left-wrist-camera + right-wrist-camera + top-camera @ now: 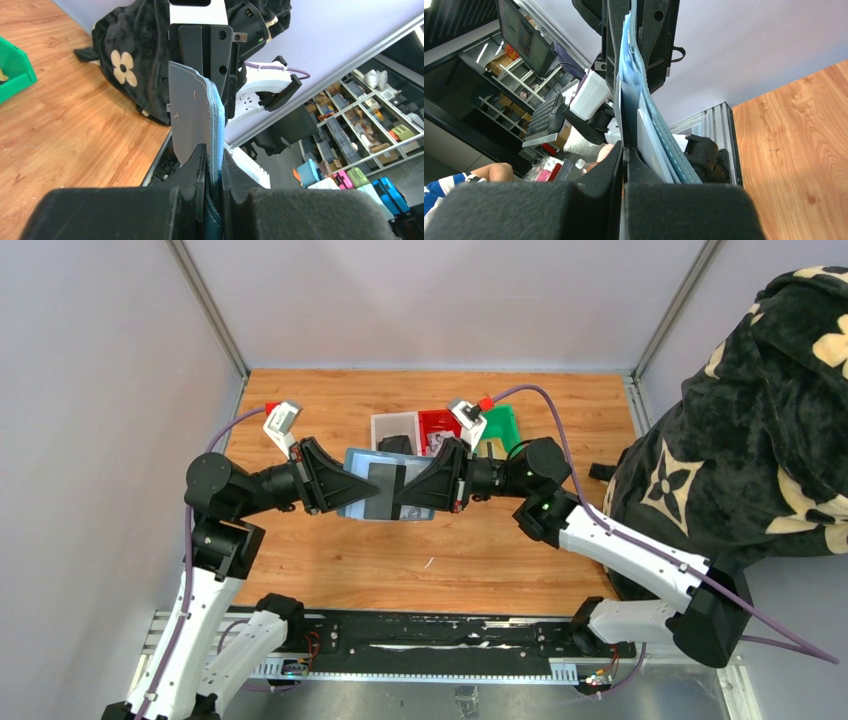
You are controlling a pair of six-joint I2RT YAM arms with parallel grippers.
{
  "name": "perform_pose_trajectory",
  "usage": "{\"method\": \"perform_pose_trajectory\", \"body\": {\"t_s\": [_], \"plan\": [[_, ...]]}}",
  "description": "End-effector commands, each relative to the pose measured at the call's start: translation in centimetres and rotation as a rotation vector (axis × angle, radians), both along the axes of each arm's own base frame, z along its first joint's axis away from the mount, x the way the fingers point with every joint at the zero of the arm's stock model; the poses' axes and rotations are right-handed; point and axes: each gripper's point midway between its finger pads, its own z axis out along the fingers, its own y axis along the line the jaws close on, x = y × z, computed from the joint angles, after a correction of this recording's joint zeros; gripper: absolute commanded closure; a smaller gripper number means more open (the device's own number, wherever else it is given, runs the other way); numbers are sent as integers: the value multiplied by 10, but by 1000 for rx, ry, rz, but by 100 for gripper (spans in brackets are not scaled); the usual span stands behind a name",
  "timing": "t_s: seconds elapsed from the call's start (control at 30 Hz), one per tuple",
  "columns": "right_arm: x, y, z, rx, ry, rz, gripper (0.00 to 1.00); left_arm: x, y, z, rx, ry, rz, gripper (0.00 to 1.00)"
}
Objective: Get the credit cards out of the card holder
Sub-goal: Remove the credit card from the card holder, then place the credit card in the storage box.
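Left pincer and right pincer both tight on card holder, cards barely visible edge-on.

Seen from above, both ends of the card holder are covered by the left gripper and the right gripper. In the right wrist view the top edge cuts off its far end, and whether those pinched-together jaws hold a flap or one of the credit cards is hidden, possibly the latter. The left wrist's near fingers are a blur.
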Motion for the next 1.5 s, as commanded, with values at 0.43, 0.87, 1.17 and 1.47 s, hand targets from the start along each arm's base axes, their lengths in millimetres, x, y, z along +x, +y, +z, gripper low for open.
{"method": "perform_pose_trajectory", "body": {"t_s": [0.43, 0.87, 1.17, 1.47], "plan": [[6, 3, 19, 78, 10, 4, 69, -15, 2, 18, -19, -115, -24, 100], [19, -29, 10, 82, 13, -76, 100, -13, 3, 19, -9, -136, -6, 100], [47, -79, 1, 8, -9, -244, 100, -13, 3, 22, -13, -144, -1, 100], [152, -139, -58, -194, 197, -562, 100, -15, 4, 24, -9, -148, -2, 100]]}}
